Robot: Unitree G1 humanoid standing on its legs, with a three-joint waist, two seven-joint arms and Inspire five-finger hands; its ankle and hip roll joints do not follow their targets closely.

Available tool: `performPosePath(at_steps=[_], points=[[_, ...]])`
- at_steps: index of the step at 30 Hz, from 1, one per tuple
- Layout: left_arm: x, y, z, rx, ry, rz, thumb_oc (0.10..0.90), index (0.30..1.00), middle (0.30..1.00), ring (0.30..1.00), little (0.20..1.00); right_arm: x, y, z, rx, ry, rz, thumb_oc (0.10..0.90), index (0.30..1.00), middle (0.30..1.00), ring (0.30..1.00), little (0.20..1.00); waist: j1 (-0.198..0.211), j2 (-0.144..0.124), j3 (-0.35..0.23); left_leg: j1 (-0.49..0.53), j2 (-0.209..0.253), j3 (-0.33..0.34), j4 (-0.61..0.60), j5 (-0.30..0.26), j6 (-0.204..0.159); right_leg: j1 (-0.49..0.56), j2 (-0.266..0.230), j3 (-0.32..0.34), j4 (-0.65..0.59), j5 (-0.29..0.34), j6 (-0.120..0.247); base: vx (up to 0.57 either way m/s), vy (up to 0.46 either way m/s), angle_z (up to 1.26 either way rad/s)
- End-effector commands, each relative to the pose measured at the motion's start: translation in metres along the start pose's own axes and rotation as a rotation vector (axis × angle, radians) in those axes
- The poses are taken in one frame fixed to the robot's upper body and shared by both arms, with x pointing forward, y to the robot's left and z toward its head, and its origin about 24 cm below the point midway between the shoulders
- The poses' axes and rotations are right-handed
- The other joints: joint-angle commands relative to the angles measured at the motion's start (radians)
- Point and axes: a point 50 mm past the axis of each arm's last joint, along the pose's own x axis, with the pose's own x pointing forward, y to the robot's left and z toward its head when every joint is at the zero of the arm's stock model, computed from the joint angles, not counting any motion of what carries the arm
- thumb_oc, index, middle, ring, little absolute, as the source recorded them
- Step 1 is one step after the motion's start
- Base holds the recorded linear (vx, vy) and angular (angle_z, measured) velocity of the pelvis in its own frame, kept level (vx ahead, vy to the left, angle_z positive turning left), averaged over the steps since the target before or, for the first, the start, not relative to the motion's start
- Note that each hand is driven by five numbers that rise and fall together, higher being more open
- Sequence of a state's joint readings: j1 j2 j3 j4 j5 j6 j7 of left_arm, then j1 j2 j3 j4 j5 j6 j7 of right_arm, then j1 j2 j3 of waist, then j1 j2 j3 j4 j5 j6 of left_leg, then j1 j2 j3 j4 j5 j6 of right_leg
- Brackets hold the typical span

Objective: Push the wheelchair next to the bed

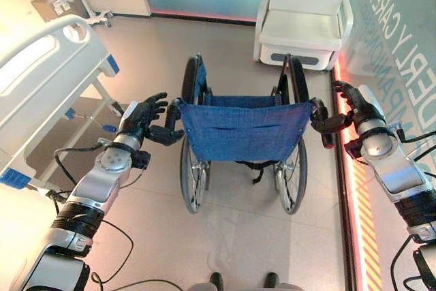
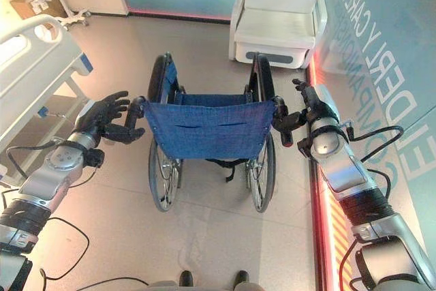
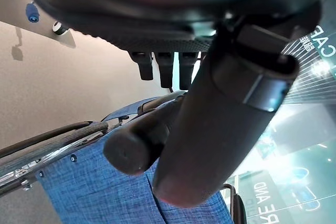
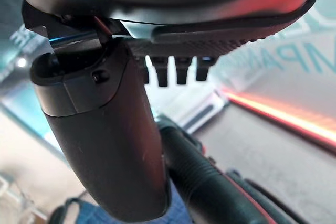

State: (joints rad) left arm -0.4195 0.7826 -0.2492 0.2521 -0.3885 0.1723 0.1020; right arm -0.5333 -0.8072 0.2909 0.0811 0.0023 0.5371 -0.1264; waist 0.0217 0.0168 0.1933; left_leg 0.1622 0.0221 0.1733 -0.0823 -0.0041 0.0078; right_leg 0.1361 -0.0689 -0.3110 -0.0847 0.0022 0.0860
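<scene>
Tiled care room, bed (image 1: 48,66) at left. Left hand (image 1: 142,119) and right hand (image 1: 351,103) at wheelchair (image 1: 242,127) push handles, fingers straight, not yet wrapped. Next: grip, steer left.

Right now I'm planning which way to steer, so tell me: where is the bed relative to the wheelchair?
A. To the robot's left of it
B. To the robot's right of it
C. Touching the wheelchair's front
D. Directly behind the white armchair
A: the bed with its white rail stands off to the robot's left of the wheelchair, with bare floor between them.
</scene>
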Motion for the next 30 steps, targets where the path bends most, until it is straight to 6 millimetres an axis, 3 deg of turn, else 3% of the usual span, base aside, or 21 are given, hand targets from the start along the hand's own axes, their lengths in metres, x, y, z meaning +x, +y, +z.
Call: performPosePath(at_steps=[1,13,18,30], points=[[-0.013,0.073,-0.004,0.168,0.057,0.288,0.8,0.9,0.9,0.9,0.9,-0.003,-0.042,-0.03,-0.198,0.134,-0.161,0.8,0.9,0.9,0.9,0.9,-0.008,-0.031,-0.03,-0.038,-0.035,0.029,0.053,-0.051,-0.009,-0.033,-0.005,0.015,0.109,-0.059,0.018,0.0,0.0,0.0],[-0.012,0.074,-0.014,0.174,0.131,0.299,0.8,0.9,0.9,0.9,0.9,-0.005,-0.011,-0.062,-0.119,0.365,0.153,0.8,0.9,0.9,0.9,0.9,0.002,-0.039,-0.026,-0.049,-0.037,0.033,0.055,-0.046,-0.012,-0.04,-0.01,-0.001,0.113,-0.056,0.018,0.0,0.0,0.0],[-0.007,0.087,-0.02,0.223,0.263,0.309,0.8,0.9,0.9,0.9,0.9,0.002,-0.013,-0.075,-0.101,0.486,0.26,0.8,0.9,0.9,0.9,0.9,0.009,-0.046,-0.027,-0.049,-0.038,0.033,0.06,-0.045,-0.015,-0.037,-0.012,-0.014,0.115,-0.054,0.017,0.0,0.0,0.0],[0.01,0.099,-0.025,0.206,0.57,0.182,0.8,0.9,0.9,0.9,0.9,0.027,-0.025,-0.064,0.011,0.551,0.322,0.8,0.9,0.9,0.9,0.9,0.017,-0.038,-0.038,-0.049,-0.042,0.027,0.072,-0.048,-0.016,-0.029,-0.012,-0.027,0.118,-0.055,0.014,0.0,-0.001,0.0]])
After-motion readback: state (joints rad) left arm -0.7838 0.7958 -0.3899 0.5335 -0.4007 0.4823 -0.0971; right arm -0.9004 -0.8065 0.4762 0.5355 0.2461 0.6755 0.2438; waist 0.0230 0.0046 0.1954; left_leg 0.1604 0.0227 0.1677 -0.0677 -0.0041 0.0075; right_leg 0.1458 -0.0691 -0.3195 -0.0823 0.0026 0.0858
